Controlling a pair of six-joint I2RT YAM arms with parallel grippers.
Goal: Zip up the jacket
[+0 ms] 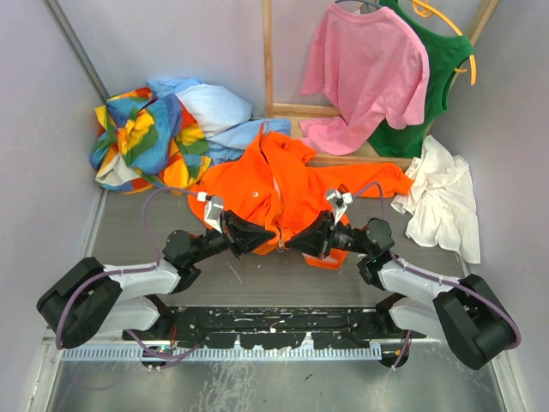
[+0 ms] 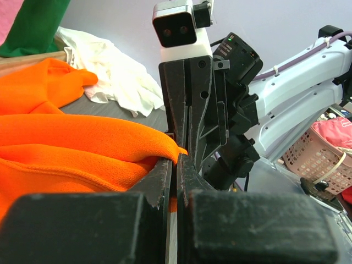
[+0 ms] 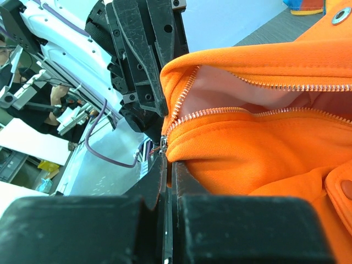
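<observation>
Left gripper (image 1: 257,233), right gripper (image 1: 302,241) clamp the jacket (image 1: 292,184); patchwork garment (image 1: 146,137), white cloth (image 1: 442,197) flank it.

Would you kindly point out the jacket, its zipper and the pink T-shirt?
jacket (image 1: 300,187): top view, middle of the orange fabric.
zipper (image 3: 286,86): right wrist view, upper row of teeth.
pink T-shirt (image 1: 364,69): top view, chest area.

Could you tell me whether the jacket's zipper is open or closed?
Open: the jacket zipper rows gape apart, exposing pale lining.
</observation>
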